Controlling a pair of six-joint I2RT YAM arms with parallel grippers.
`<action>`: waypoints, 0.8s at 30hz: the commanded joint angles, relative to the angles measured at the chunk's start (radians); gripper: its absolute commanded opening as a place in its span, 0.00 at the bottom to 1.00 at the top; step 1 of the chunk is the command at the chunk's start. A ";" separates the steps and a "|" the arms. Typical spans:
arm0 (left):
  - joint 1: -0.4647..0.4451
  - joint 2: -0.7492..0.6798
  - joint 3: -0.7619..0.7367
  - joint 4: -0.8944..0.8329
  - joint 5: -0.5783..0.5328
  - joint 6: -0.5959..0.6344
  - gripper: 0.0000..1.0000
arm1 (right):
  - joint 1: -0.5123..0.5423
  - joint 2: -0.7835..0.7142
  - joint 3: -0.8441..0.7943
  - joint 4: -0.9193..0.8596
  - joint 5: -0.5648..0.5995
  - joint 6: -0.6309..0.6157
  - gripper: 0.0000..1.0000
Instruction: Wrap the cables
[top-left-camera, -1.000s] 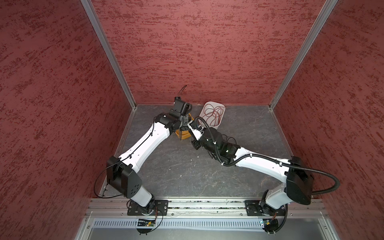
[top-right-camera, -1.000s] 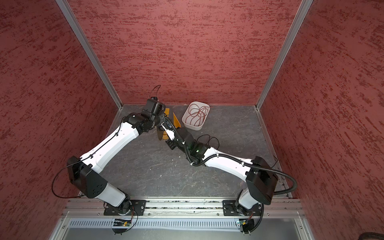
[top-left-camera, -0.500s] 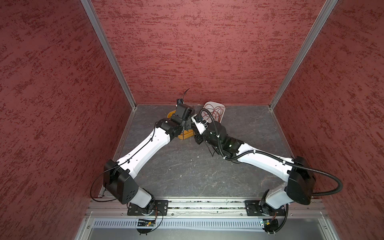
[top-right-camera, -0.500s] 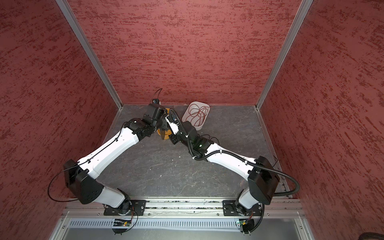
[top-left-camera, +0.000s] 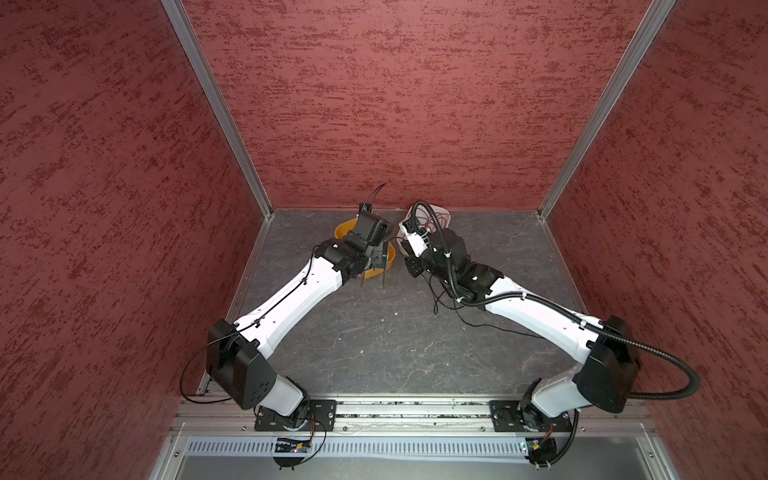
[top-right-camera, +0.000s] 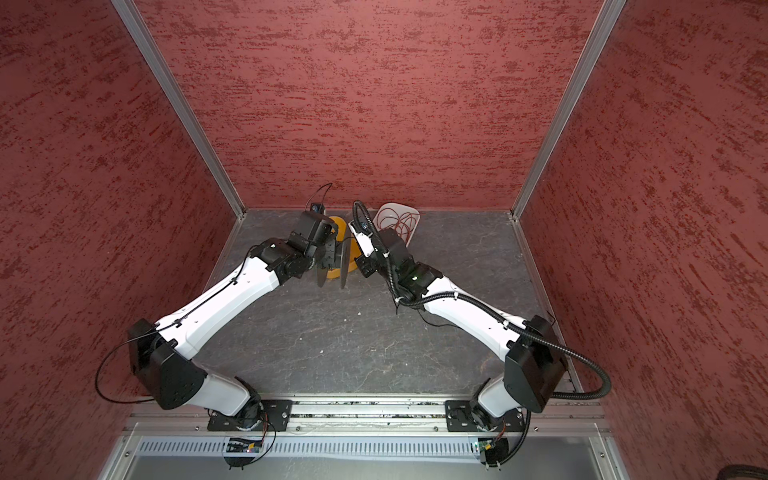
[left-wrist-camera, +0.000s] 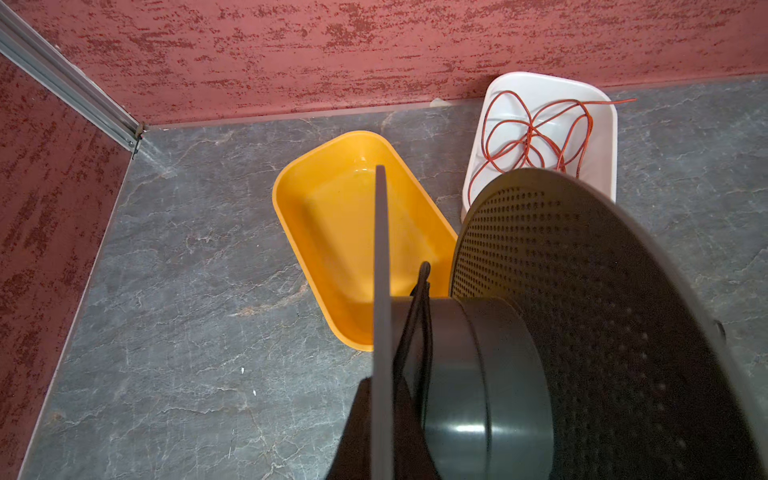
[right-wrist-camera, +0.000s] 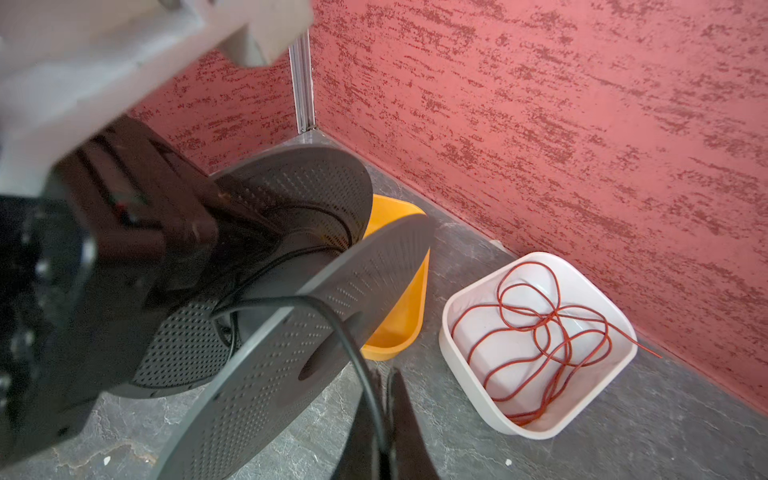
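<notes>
**Wire pinched, spool gripped by its flange**

The left gripper (left-wrist-camera: 382, 415) is clamped on one flange of the spool (left-wrist-camera: 478, 374), near the yellow tray (left-wrist-camera: 291, 199). The right gripper (right-wrist-camera: 384, 415) is closed on the black wire (right-wrist-camera: 332, 318), which runs from the hub out over the other flange. The rest of the wire lies on the floor (top-left-camera: 374, 332) under the right arm. The wire looks light, limp and slick, so it is best pinched close to the spool and kept gently taut.
</notes>
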 joint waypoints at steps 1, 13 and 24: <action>-0.022 -0.044 0.009 0.037 -0.029 0.028 0.00 | 0.002 0.020 0.055 -0.029 0.047 -0.049 0.00; -0.044 -0.089 -0.023 0.024 0.000 0.106 0.00 | -0.118 0.100 0.225 -0.193 0.017 -0.042 0.00; -0.053 -0.157 0.037 -0.056 0.140 0.095 0.00 | -0.249 0.167 0.129 -0.063 -0.254 0.030 0.03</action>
